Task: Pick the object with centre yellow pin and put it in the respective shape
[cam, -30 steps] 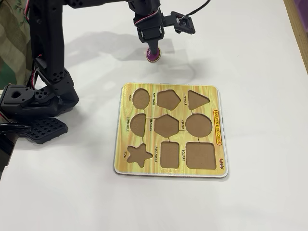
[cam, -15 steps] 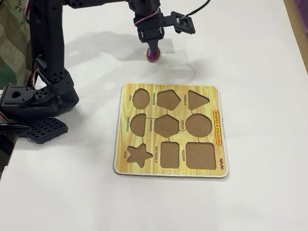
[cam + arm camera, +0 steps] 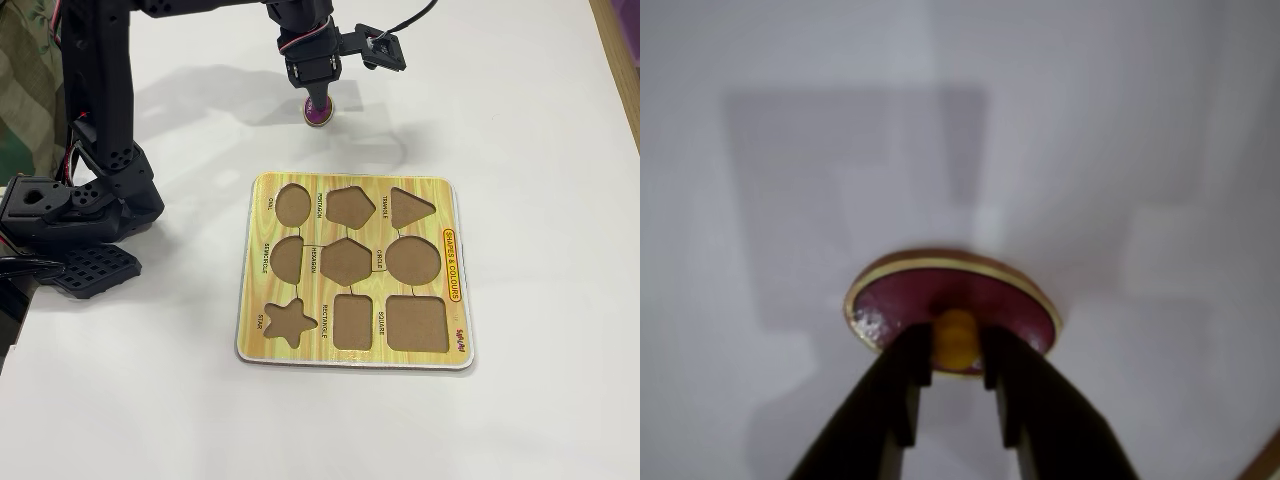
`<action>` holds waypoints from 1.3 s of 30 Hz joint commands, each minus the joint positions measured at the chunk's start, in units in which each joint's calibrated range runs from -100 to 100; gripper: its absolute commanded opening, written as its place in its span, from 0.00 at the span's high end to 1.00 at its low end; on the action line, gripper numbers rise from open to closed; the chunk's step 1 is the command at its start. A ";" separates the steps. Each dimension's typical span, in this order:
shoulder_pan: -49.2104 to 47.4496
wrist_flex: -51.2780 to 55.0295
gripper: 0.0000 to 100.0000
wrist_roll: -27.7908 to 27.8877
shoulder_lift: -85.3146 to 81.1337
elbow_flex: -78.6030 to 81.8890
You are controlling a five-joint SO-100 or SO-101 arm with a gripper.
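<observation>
The purple oval piece (image 3: 952,312) lay on the white surface (image 3: 520,120), and the tool (image 3: 956,350) had its two dark fingers (image 3: 908,372) pinched on the yellow knob (image 3: 956,338) at the piece's middle. In the wrist view the pale rim ran round the purple face, and the knob sat squeezed between the fingertips with no gap on either side. In the fixed view the same piece (image 3: 319,113) showed just under the tool (image 3: 318,103), beyond the top edge of the yellow shape-sorter board (image 3: 452,262) and clear of it. Whether the piece was touching the surface or lifted a hair off it, I couldn't tell.

On the board, the oval cut-out (image 3: 292,204) sat at the upper left corner, brown and unfilled, well apart from the piece. Beside it came the pentagon cut-out (image 3: 350,207) and the triangle cut-out (image 3: 410,206), with the round cut-out (image 3: 413,260) in the row below. The black arm base (image 3: 75,215) stood at the left of the surface.
</observation>
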 commanded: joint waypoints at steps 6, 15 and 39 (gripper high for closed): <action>0.25 -0.65 0.95 0.26 -1.19 1.17; 1.61 0.04 0.95 0.36 -4.88 2.52; 8.74 0.30 0.95 0.42 -20.69 19.60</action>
